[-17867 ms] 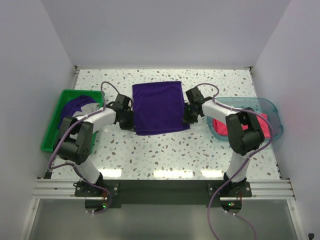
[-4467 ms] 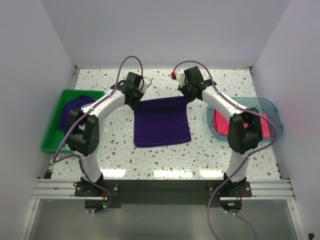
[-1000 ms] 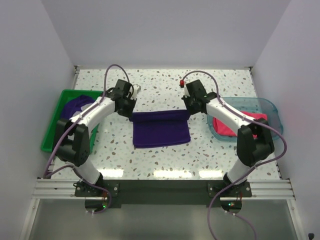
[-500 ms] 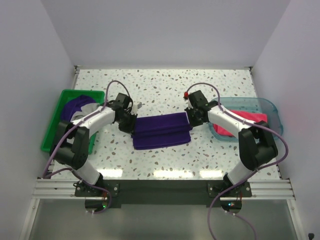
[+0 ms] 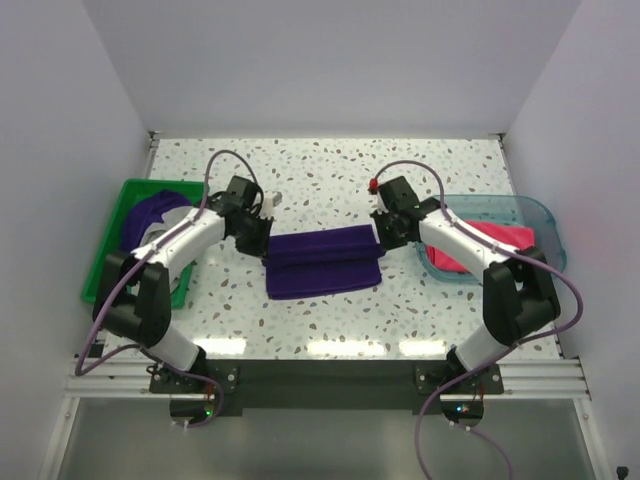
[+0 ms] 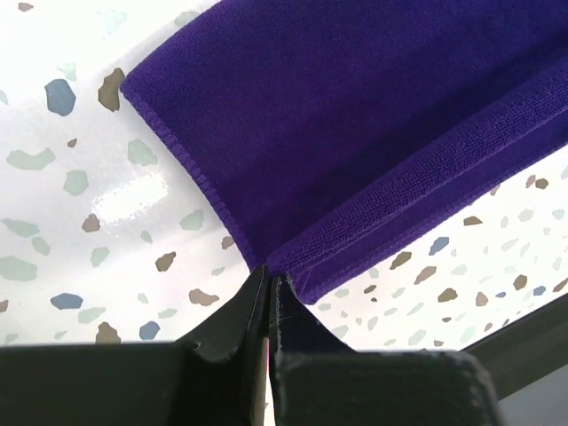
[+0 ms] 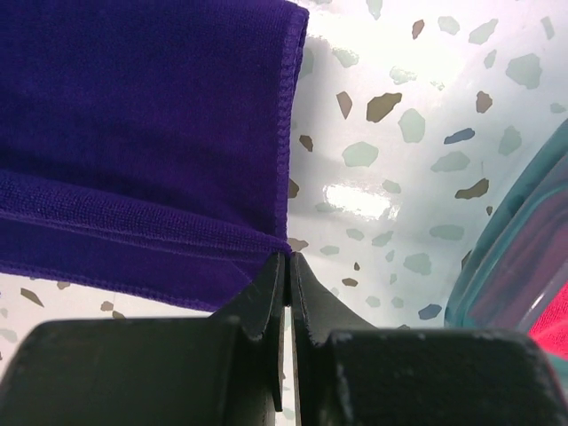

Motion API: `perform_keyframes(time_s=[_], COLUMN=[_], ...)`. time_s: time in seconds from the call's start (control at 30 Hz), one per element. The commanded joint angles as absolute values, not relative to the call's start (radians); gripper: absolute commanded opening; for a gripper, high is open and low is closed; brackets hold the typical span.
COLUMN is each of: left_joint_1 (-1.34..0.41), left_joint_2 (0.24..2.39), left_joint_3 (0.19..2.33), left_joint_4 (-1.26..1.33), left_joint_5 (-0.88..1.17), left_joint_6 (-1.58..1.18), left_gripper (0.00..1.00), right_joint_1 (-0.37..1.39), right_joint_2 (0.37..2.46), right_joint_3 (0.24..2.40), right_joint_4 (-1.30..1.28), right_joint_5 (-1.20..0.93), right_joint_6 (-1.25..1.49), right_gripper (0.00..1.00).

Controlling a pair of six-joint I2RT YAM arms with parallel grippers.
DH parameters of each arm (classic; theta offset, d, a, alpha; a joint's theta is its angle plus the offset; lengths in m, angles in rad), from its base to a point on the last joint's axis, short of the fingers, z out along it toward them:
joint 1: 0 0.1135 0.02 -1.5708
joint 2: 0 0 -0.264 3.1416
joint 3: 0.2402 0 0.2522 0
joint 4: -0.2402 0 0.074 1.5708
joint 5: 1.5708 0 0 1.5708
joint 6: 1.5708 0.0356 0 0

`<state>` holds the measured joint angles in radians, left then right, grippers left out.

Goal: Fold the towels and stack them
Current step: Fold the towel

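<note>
Over the speckled table [image 5: 330, 170], the left gripper [image 6: 269, 277] and right gripper [image 7: 287, 259] are pinching 1 ribbed purple towel [image 5: 322, 262], hiding its corners.

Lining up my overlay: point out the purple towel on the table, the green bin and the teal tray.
dark purple cloth towel [image 5: 322, 262], top view, middle.
green rectangular plastic bin [image 5: 150, 185], top view, far rim.
translucent teal plastic tray [image 5: 510, 207], top view, far wall.

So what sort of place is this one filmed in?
Probably a lab test booth: plain white walls around a speckled table, two robot arms bolted to a metal rail, a purple towel between a green bin and teal tray.
</note>
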<state>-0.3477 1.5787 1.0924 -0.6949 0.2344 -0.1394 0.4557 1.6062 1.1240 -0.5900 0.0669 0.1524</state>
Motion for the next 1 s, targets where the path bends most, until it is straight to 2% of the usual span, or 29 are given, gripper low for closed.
perform_keyframes(time_s=[0.0, 0.27, 0.53, 0.57, 0.67, 0.7, 0.77, 0.83, 0.97], left_joint_1=[-0.341, -0.345, -0.347, -0.347, -0.348, -0.348, -0.348, -0.348, -0.348], left_joint_2=[1.531, 1.589, 1.602, 1.594, 1.543, 1.528, 1.479, 1.427, 1.350], left_joint_3=[1.103, 0.997, 0.945, 0.943, 0.936, 0.927, 0.910, 0.899, 0.888], left_joint_4=[-0.762, -0.693, -0.653, -0.653, -0.660, -0.664, -0.680, -0.693, -0.698], left_joint_5=[0.216, 0.333, 0.348, 0.351, 0.354, 0.356, 0.354, 0.362, 0.373], left_joint_6=[-0.146, -0.163, -0.172, -0.173, -0.181, -0.181, -0.196, -0.209, -0.238], left_gripper=[0.05, 0.07, 0.23, 0.32, 0.42, 0.49, 0.55, 0.57, 0.60], right_joint_1=[0.443, 0.445, 0.453, 0.459, 0.468, 0.472, 0.482, 0.485, 0.491], right_joint_2=[1.557, 1.615, 1.654, 1.651, 1.618, 1.593, 1.556, 1.495, 1.391], right_joint_3=[1.147, 1.080, 1.063, 1.063, 1.054, 1.049, 1.023, 0.988, 0.954], right_joint_4=[-0.643, -0.614, -0.584, -0.589, -0.616, -0.624, -0.653, -0.670, -0.719], right_joint_5=[0.078, 0.048, 0.003, -0.018, -0.055, -0.066, -0.104, -0.138, -0.192], right_joint_6=[0.140, 0.181, 0.189, 0.189, 0.190, 0.192, 0.207, 0.224, 0.238], right_gripper=[0.00, 0.00, 0.00, 0.01, 0.08, 0.11, 0.21, 0.28, 0.33])
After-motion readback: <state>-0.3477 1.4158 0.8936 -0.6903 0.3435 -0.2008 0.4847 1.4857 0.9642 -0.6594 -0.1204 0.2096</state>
